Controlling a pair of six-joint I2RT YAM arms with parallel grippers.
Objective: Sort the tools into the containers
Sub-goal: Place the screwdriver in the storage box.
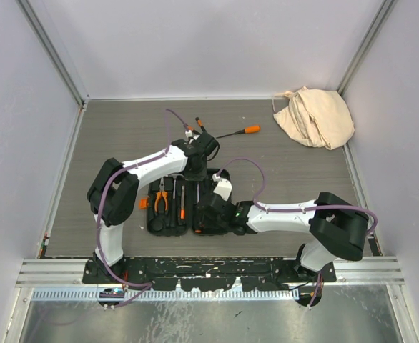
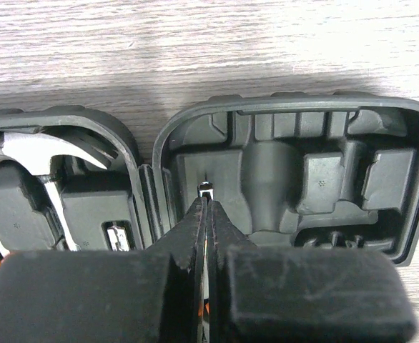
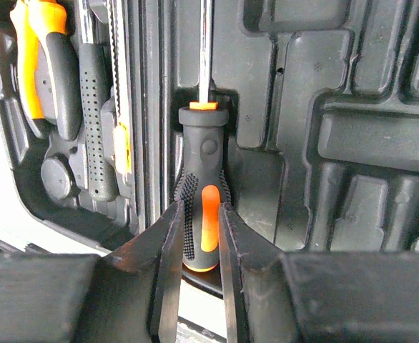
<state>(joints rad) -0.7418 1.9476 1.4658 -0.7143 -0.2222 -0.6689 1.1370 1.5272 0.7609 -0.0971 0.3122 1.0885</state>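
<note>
Where the grey wood-grain table sits under both arms, the black hard-plastic clamshell tool case lies open flat, its matte halves joined by a ribbed hinge and pressed into angular moulded slots. The left half holds a curved steel hammer head and orange-handled pliers. The slot of the right half next to the hinge holds a black stippled-grip screwdriver with an orange inlay, its thin bright shaft running away from the handle. The right gripper has its flat black fingers pressed against both sides of that handle. Its forearm lies low, reaching leftward from its base. The left gripper is nearly closed, pinching the shaft's tip. Its arm is bent at the elbow, wrist over the case's far edge. A second orange-handled screwdriver lies loose beyond the case, and a crumpled beige cloth bag lies in the far right corner.
</note>
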